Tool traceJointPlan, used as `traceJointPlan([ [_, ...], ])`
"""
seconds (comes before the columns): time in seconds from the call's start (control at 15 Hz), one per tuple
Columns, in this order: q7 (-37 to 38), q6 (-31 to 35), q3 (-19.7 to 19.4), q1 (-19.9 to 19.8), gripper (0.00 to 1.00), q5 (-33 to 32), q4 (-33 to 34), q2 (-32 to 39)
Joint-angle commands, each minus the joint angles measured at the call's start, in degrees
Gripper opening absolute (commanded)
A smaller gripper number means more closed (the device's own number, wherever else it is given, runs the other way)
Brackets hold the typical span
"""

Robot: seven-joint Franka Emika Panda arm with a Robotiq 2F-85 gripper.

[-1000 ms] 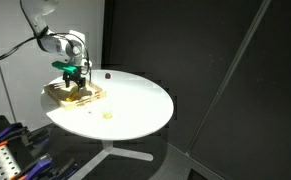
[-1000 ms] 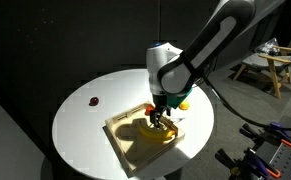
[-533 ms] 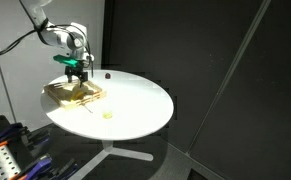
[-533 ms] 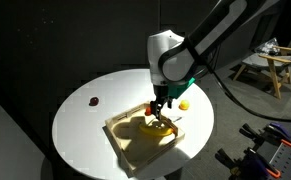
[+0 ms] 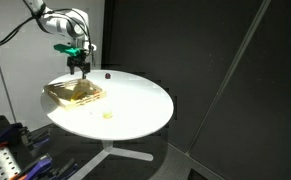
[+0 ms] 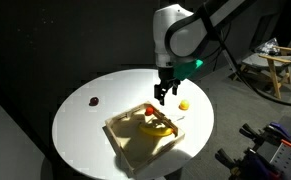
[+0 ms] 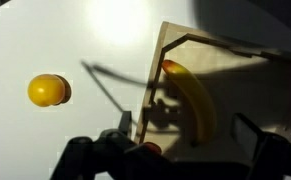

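**Wrist view: claw (image 7: 175, 155) empty above wooden tray (image 7: 153, 70)**

Claw wide, gripping nothing, hovers over the tray wall. Banana (image 7: 190, 100) lies inside the tray. Small yellow fruit (image 7: 48, 90) sits apart on the tabletop (image 7: 75, 40). Likely between grasps; any descent must clear the wall.

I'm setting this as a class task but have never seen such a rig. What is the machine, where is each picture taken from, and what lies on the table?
It is a robot arm with a two-fingered tool at its end. Two cameras stand outside and see the round white table from different places; a third rides on the wrist and looks down past the tool. On the table lies a wooden tray holding a banana-shaped yellow piece and something small and red. Outside the tray lie a small round yellow piece and a small dark one. The tool hangs above the tray's edge, open, holding nothing.
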Motion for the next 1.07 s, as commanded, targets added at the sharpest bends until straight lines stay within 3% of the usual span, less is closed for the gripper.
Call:
traceJointPlan([
  [0.0, 2.03, -2.22, -0.32, -1.2, 1.0, -0.17, -3.18, -5.58],
  [1.0, -1.95, -14.24, -1.87, -8.57, 1.0, 0.7, -9.71, -22.95],
])
